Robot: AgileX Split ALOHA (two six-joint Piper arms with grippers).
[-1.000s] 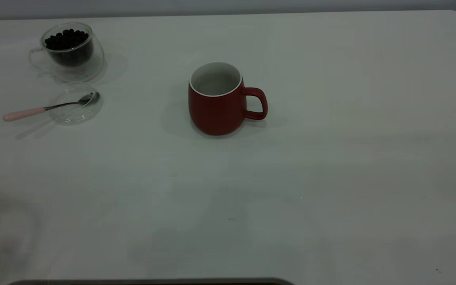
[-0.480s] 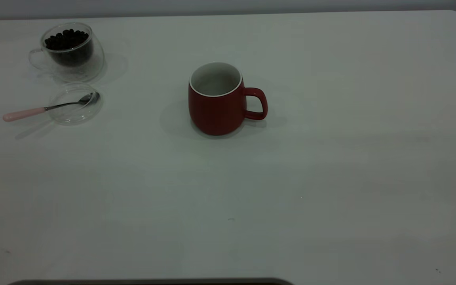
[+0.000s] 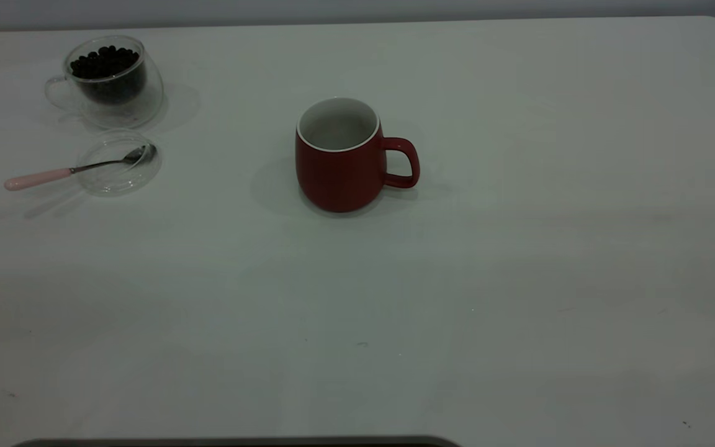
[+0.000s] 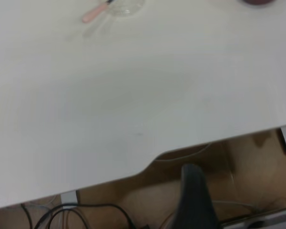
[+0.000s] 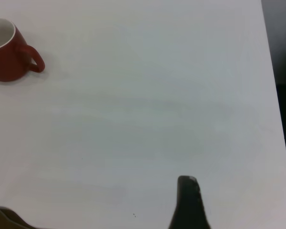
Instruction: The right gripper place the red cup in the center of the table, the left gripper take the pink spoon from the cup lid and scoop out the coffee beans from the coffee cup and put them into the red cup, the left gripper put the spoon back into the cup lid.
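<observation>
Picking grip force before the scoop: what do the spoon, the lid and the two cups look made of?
Spoon: shiny bowl and neck, likely polished metal; the matte pale pink handle could be ceramic or plastic.
Lid: clear with a raised rim, looks like glass.
Coffee cup: see-through, double-walled, apparently glass.
Red cup: glossy red outside, white inside, probably glazed ceramic.

pink spoon on cup lid — coffee cup behind

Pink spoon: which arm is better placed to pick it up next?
Left. The pink spoon lies on the cup lid at the table's left side, and shows in the left wrist view; the right wrist view shows only the red cup.
</observation>
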